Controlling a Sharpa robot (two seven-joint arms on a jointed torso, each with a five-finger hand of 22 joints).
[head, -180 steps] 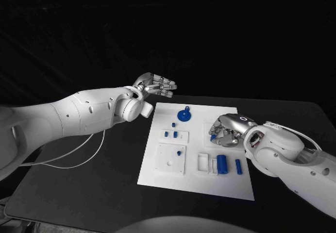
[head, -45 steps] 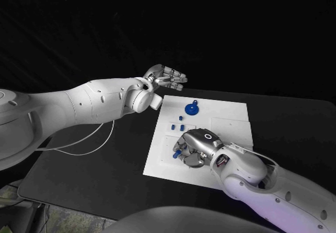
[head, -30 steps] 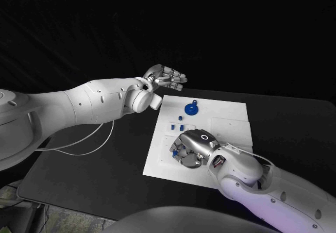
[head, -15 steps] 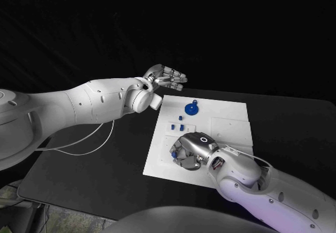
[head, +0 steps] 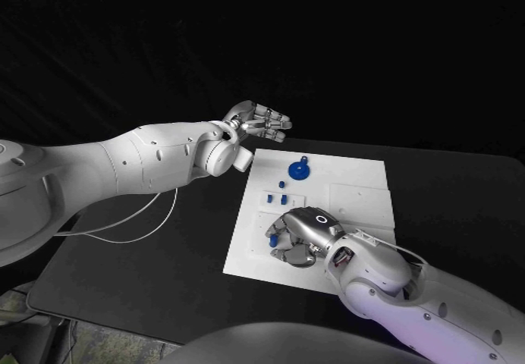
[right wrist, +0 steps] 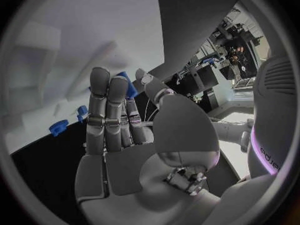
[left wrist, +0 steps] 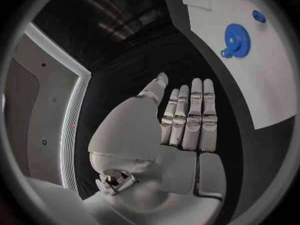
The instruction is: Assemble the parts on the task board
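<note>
On the task board (head: 361, 189), near its lower left corner: one small blue part (head: 272, 240), pinched by the right hand (head: 301, 236). Farther up the board: three small blue pegs (head: 278, 199), then a blue gear (head: 299, 170). Beyond the board's top left corner: left hand (head: 258, 121), raised, fingers straight and side by side, holding nothing.

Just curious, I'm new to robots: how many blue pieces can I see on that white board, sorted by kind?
Gear: 1
Small pegs: 3
Part pinched by right hand: 1
Total: 5
</note>
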